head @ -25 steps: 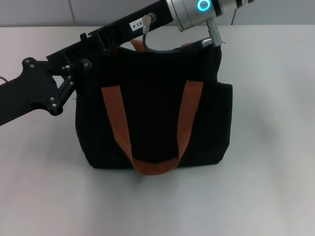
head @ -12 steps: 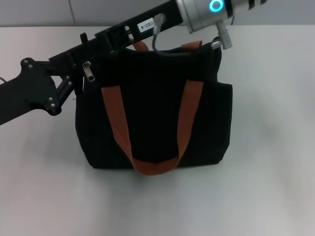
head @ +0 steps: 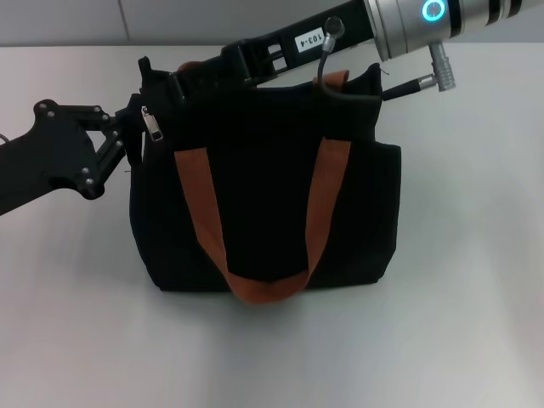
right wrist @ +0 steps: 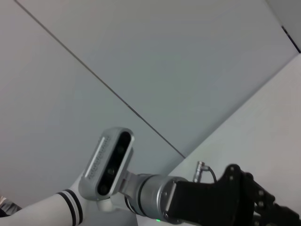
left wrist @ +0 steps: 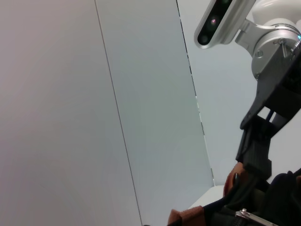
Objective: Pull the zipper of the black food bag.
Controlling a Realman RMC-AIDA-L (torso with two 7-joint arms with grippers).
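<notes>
The bag [head: 263,195] sits upright mid-table [head: 476,280], rust straps [head: 200,212] hanging down its front face. The zipper [head: 153,126] pull is dangling at the bag's top corner, about 10 o'clock from the bag's middle in the head view, a small silver tab hanging loose against the black fabric.

The left end effector [head: 132,127] comes in from 9 o'clock and sits right at that same corner, looks like it's pinching the fabric edge just beside the pull, though I can't tell how far its fingers are closed. The right end effector [head: 174,83] reaches in from 1 o'clock, lying along the top edge of the bag with its tip near the same corner. Can't tell its finger state either; the tip blends into the black bag. It doesn't seem to have the tab, since that hangs free.

My read: we're at the end of a zip run or between grabs, with the pull parked at the end of the zip line. The next move probably needs the right one to line up on that tiny tab while the left keeps the corner taut.
</notes>
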